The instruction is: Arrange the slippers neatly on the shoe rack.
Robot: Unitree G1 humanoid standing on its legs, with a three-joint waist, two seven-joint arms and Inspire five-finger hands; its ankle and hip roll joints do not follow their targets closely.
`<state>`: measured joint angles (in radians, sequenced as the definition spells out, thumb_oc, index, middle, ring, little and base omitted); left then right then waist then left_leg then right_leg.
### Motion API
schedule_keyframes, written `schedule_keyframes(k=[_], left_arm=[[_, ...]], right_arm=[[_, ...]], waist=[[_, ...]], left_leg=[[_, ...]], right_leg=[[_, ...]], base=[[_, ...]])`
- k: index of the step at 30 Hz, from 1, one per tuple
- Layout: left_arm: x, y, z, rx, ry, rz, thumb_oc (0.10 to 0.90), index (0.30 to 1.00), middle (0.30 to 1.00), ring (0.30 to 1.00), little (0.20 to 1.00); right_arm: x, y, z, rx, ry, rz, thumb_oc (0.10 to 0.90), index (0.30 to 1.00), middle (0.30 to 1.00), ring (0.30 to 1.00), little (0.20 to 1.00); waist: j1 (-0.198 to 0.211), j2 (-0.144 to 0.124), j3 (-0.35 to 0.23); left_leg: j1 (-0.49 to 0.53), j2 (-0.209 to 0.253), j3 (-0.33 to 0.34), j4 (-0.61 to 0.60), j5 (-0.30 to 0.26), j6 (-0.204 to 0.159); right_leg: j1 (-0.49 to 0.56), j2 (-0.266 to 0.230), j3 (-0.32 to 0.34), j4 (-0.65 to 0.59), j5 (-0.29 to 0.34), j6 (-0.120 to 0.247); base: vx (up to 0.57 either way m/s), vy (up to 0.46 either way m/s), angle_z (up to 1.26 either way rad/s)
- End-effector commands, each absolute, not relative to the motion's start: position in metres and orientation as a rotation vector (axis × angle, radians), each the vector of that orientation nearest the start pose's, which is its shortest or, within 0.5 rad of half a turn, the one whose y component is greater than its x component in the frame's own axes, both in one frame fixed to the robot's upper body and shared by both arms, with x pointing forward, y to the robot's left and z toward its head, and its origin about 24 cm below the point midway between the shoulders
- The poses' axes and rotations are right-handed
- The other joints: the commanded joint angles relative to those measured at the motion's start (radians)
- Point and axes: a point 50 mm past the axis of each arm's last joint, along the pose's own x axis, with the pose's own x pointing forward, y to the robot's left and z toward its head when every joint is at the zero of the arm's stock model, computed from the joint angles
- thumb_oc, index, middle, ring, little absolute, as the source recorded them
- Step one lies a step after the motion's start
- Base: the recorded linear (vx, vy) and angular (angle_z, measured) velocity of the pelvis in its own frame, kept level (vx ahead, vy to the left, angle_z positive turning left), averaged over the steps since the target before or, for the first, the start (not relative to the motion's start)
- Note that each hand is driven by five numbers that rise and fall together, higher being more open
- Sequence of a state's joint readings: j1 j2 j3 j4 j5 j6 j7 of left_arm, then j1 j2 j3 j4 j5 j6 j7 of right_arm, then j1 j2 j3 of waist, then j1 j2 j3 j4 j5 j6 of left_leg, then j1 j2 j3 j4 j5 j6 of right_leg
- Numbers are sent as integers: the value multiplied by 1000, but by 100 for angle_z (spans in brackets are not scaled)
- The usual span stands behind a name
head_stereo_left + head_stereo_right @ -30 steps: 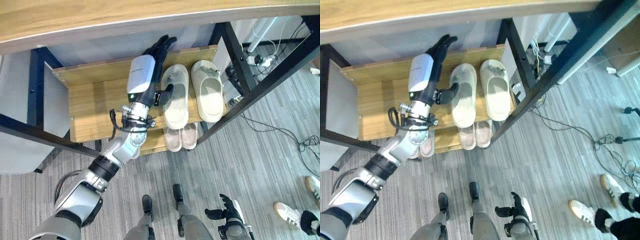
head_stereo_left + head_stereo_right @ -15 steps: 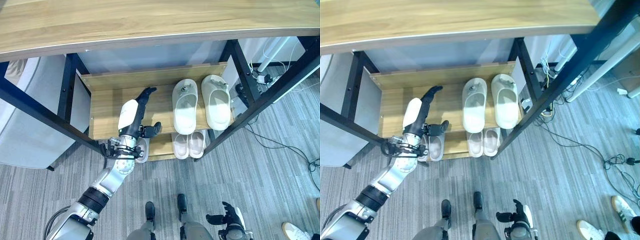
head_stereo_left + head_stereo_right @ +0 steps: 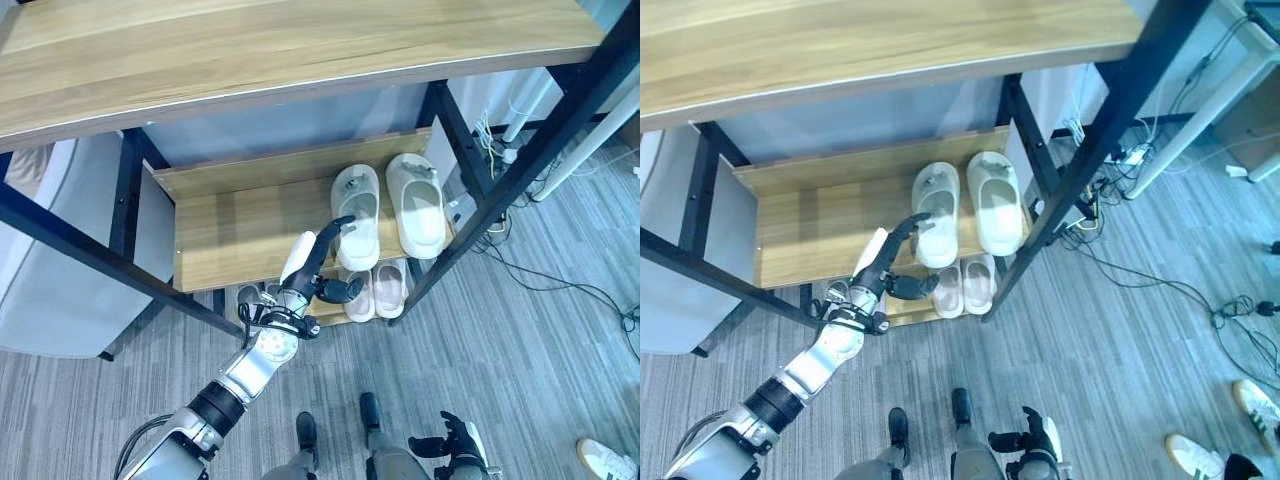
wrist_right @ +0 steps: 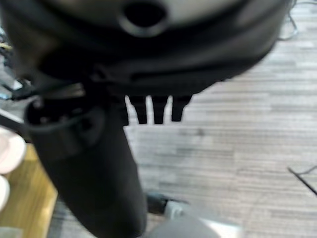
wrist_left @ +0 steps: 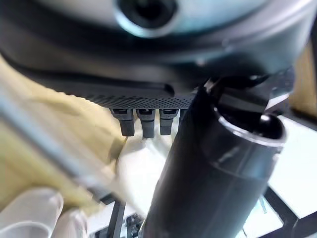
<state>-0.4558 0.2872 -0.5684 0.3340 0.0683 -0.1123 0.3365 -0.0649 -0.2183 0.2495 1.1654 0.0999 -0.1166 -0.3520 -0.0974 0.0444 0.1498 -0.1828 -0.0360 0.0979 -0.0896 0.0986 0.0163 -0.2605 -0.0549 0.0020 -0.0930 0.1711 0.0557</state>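
Note:
Two cream slippers lie side by side, toes to the back, on the right half of the wooden middle shelf (image 3: pixel 230 225): the left slipper (image 3: pixel 358 205) and the right slipper (image 3: pixel 415 203). My left hand (image 3: pixel 305 262) hovers at the shelf's front edge with straight fingers and the thumb spread. It is open and holds nothing. Its fingertips (image 3: pixel 343 221) point at the left slipper's heel; I cannot tell whether they touch it. In the left wrist view a pale slipper (image 5: pixel 143 166) shows past the straight fingers. My right hand (image 3: pixel 452 445) hangs low over the floor, open and idle.
A pair of pink slippers (image 3: pixel 376 290) sits on the lower shelf under the cream pair, with a grey pair (image 3: pixel 250 297) further left. Black frame posts (image 3: pixel 465 235) flank the rack, under a wooden top board (image 3: pixel 300 50). Cables (image 3: pixel 560 275) and a person's shoe (image 3: pixel 605 460) lie on the floor to the right.
The camera has shifted. My left hand has drawn back from beside the left cream slipper to the shelf's front edge, still open. Both cream slippers stay on the shelf.

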Motion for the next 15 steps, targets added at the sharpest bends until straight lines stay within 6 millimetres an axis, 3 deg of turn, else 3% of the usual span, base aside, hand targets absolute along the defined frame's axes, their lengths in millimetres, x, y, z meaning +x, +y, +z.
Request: schedule_keyframes(k=[1,15], left_arm=[[329,56,120,450,-446,-279,800,900,900,900,900],[332,26,122,425,-439,-330,800,900,900,900,900]], right_arm=[[128,-230,-144,-436,945,-293,800,900,900,900,900],[134,-233,-141,-454,921,-295,800,900,900,900,900]], waist=[[3,-12,-57],[-11,-5,-55]], left_leg=[[-44,15,-35,2,-44,-43],[-52,20,-33,2,-45,-44]], right_leg=[[-9,-27,-29,20,-76,78],[-21,-22,-21,23,-79,75]], base=[[2,-14,-6],[0,-1,0]])
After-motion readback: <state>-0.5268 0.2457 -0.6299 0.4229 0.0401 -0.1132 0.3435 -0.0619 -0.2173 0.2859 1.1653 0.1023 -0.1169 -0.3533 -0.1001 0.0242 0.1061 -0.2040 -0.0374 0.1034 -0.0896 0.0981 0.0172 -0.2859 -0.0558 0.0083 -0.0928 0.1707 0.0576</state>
